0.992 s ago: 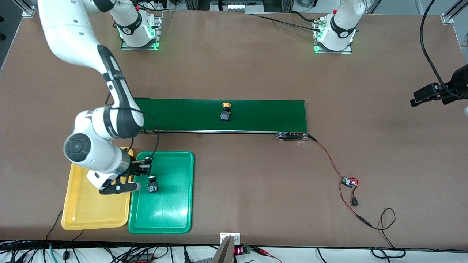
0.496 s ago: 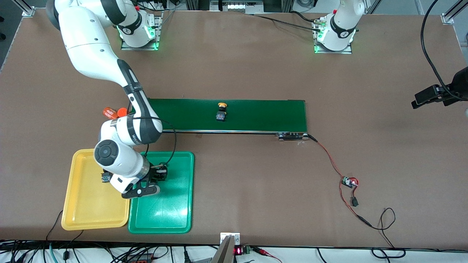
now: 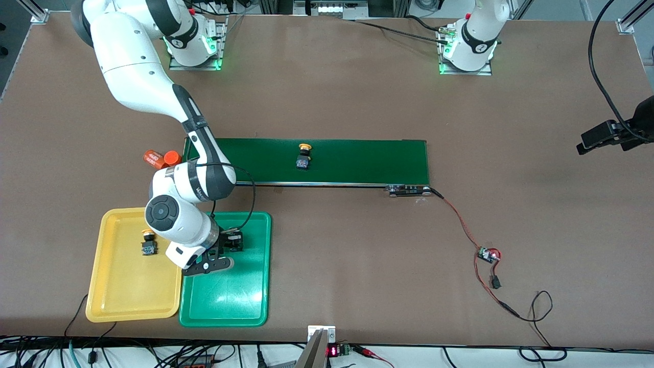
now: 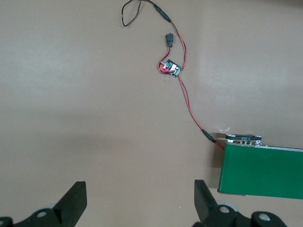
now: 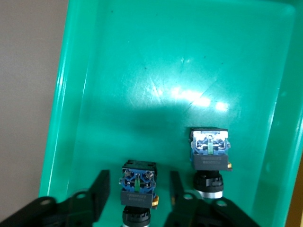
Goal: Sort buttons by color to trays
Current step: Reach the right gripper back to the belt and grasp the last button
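Observation:
The green tray lies beside the yellow tray at the right arm's end of the table. My right gripper is low in the green tray, open, with a button standing free between its fingers. A second button stands beside it in the same tray. A yellow button sits in the yellow tray. Another yellow button rides on the dark-green belt. My left gripper waits open and empty, high over bare table.
Two orange cylinders lie at the belt's end near the right arm. A small circuit board with red wires runs to the belt's motor end. From the left wrist view I see that board and the belt's end.
My right gripper shifted farther over the green tray, came down and opened off its button. The yellow button in the yellow tray came into sight. The belt's button drifted toward the right arm's end.

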`<state>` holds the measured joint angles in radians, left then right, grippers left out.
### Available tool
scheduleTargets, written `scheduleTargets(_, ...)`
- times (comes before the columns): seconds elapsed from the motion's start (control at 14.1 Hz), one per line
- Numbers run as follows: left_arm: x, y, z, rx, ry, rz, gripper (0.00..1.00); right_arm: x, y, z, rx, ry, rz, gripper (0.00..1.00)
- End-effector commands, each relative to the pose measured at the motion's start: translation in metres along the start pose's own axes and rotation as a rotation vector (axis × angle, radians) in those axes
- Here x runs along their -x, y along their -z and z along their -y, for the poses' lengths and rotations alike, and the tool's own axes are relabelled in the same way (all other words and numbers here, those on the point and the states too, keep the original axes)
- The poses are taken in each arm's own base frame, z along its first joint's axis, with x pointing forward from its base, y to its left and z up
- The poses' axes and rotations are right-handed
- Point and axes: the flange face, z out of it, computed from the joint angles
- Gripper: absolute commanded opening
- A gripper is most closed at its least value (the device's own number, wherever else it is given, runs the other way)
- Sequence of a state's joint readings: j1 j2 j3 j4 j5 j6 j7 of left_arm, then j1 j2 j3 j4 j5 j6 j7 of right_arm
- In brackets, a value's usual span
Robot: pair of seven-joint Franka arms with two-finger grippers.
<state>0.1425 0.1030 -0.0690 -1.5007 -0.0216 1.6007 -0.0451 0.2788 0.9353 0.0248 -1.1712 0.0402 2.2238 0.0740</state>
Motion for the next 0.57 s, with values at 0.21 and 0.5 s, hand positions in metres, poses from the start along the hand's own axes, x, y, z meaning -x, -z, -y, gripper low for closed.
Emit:
scheduleTargets(0.21, -0.001, -0.001, 0.003, 0.021, -0.006, -0.004, 1.0, -0.004, 0.068, -0.015, 0.022, -0.022, 0.042, 1.0)
scheduleTargets(0.5, 0.0, -0.001, 0.005, 0.02, -0.004, 0.003, 1.0, 0.023, 0.153, -0.03, 0.052, -0.034, 0.158, 1.0)
